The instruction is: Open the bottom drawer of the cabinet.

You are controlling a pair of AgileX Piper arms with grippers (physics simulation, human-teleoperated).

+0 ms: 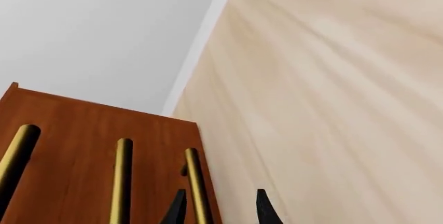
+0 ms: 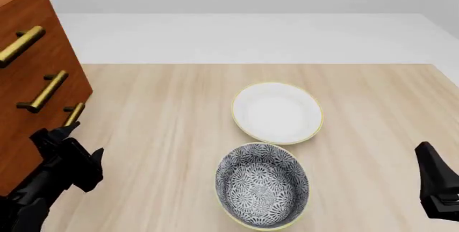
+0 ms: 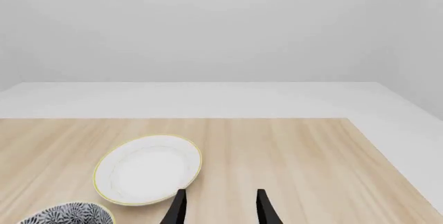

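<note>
Bottom drawer [image 2: 68,127] sits closed, lowest in the cabinet [image 2: 36,65] at the desk's [image 2: 158,124] far left.
Left gripper [image 1: 220,208] straddles its brass handle [image 1: 197,187], fingers parted, unclamped; right gripper [image 3: 220,208] hangs open, empty, near two bowls.

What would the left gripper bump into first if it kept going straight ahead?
Most likely the brass handle of the bottom drawer: the left gripper has one finger on each side of it. Depth is unclear, so contact can't be confirmed.
</note>
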